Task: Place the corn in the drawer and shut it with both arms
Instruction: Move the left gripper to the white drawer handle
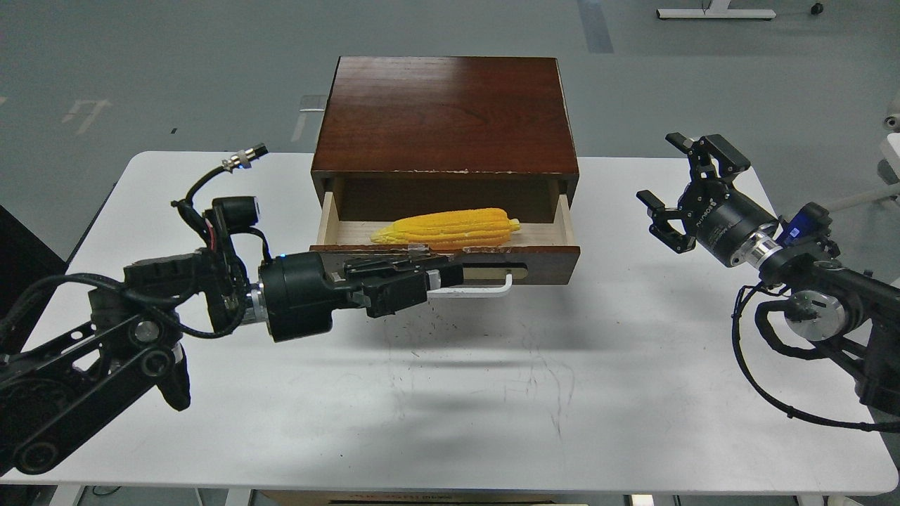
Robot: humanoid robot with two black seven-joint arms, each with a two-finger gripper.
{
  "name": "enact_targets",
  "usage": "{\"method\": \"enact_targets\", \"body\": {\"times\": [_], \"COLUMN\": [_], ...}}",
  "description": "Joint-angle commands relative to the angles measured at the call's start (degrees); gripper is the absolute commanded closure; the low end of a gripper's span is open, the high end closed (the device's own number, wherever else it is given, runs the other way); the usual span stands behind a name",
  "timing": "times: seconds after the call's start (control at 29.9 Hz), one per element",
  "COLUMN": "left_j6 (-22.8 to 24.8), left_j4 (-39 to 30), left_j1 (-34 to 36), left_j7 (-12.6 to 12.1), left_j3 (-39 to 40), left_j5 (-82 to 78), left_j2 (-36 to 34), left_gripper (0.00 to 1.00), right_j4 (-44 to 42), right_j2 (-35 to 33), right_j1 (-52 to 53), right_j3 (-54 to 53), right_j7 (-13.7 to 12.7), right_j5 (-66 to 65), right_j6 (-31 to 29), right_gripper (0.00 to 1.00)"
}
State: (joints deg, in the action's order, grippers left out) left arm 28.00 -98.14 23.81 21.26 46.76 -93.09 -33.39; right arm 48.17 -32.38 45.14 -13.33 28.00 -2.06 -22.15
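Nearest us, the white worktop (450, 393), scuffed with faint dark marks across its middle. At nine o'clock the left arm (105, 330) reaches in high and level, cables looping over its wrist, and its end effector (439, 273) lies, as we see it, right across the drawer (450, 261) front. The fingers look drawn together, but whether they actually clamp the bar of the white handle (485, 289) I cannot tell, since the dark fingers overlap it in view.

Over at three o'clock the right arm (830, 309) sits well apart from the cabinet, raised off the worktop. Its end effector (671, 179) has its fingers spread wide, gripping nothing, pointing up and toward eleven o'clock.

Moving back: the drawer is pulled out, pale wood showing inside. The corn (450, 228) lies on its side on the drawer floor, lengthwise from nine to three o'clock, tapered end toward nine, close behind the drawer front.

Farther still, at twelve o'clock, the dark wooden cabinet (443, 112) with its glossy top and chipped front edge, and beyond it grey floor (140, 70)
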Motion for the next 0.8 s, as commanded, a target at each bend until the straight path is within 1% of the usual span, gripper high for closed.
{"method": "enact_targets", "body": {"times": [0.0,0.03,0.07,0.1,0.13,0.23,0.4,0.6,0.67,0.7,0.74,0.77], "left_j6": [0.0,0.0,0.0,-1.0,-3.0,-6.3,-6.6,-6.9,-7.7,-8.7,-8.7,-9.4], "left_j4": [0.8,1.3,1.7,2.2,2.9,4.2,4.9,8.0,9.1,9.7,9.7,10.2], "left_j1": [-0.7,-0.8,-0.9,-0.9,-0.9,-1.1,-2.4,-2.4,-2.4,-2.5,-2.5,-2.5], "left_j7": [-0.6,-0.9,-1.0,-1.1,-1.7,-2.5,-3.0,-3.1,-3.8,-4.6,-4.6,-5.4], "left_j3": [-2.5,-3.7,-4.4,-5.4,-7.2,-10.7,-11.2,-10.3,-10.2,-10.2,-10.2,-10.2], "left_j5": [-2.3,-2.5,-2.6,-2.6,-2.5,-2.3,-2.0,-0.2,1.5,2.9,2.9,4.6], "left_j2": [0.9,1.0,1.0,0.9,0.9,0.9,1.1,3.6,3.9,4.0,4.0,4.2], "left_gripper": [0.83,0.98,1.0,1.0,1.0,1.0,1.0,1.0,1.0,1.0,1.0,1.0], "right_j4": [-0.1,-0.1,-0.2,-0.1,-0.2,-0.1,-0.1,-0.1,0.0,-0.1,-0.1,-0.1], "right_j2": [0.0,0.1,0.1,0.1,0.1,0.1,0.0,0.0,0.0,0.0,0.0,0.0], "right_j1": [-0.2,-0.7,-0.8,-0.8,-0.9,-1.3,-1.9,-2.1,-2.1,-2.1,-2.1,-2.1], "right_j3": [-0.7,-1.3,-1.5,-1.6,-1.7,-1.7,-1.7,-1.7,-1.7,-1.7,-1.7,-1.7], "right_j7": [0.0,0.0,0.0,0.0,0.0,0.0,0.0,0.0,0.0,0.0,0.0,0.0], "right_j5": [0.2,0.2,0.2,0.2,0.2,0.2,0.1,0.1,0.1,0.1,0.1,0.1], "right_j6": [-0.1,-0.1,-0.2,-0.2,-0.2,-0.2,-0.3,-0.3,-0.3,-0.3,-0.3,-0.3], "right_gripper": [0.01,0.01,0.01,0.01,0.01,0.01,0.01,0.01,0.01,0.01,0.01,0.01]}}
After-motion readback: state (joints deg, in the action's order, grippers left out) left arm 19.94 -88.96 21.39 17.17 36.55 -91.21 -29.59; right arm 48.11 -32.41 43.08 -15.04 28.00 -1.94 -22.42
